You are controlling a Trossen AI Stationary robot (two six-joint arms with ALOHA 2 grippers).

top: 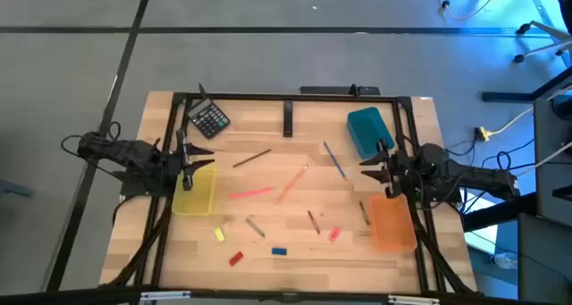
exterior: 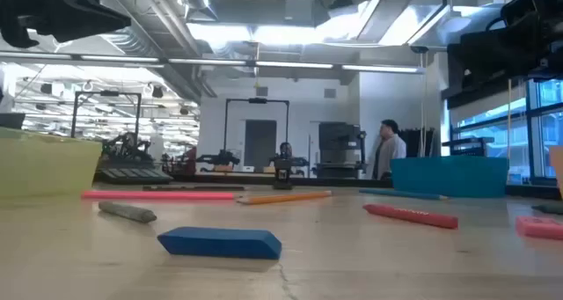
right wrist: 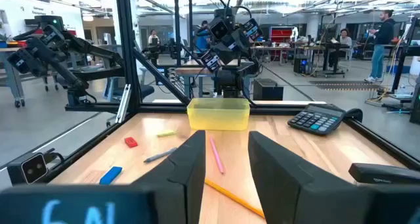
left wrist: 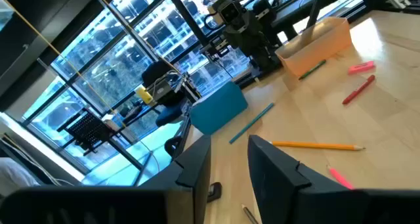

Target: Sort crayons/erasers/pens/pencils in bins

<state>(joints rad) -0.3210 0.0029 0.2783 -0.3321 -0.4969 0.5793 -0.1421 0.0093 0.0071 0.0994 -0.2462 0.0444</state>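
Note:
Both arms hover empty above the table. My left gripper [top: 197, 158] [left wrist: 230, 171] is open over the far end of the translucent yellow bin [top: 195, 190] [right wrist: 218, 113]. My right gripper [top: 374, 166] [right wrist: 226, 161] is open between the teal bin [top: 366, 131] [left wrist: 220, 110] and the orange bin [top: 391, 221] [left wrist: 315, 45]. Near the table's front edge lie the yellow eraser [top: 219, 235], red eraser [top: 236, 258], blue eraser [top: 279, 249] [exterior: 220, 242] and pink eraser [top: 335, 234]. Thin sticks lie flat across the middle: a pink crayon [top: 250, 194], an orange pencil [top: 292, 182] and a blue pen [top: 335, 159].
A black calculator [top: 210, 119] sits at the far left corner. A brown pencil [top: 252, 158], a grey stick [top: 256, 226], a red stick [top: 313, 220] and a green stick [top: 365, 213] also lie on the wood. A black frame [top: 288, 97] borders the table. People stand in the room beyond.

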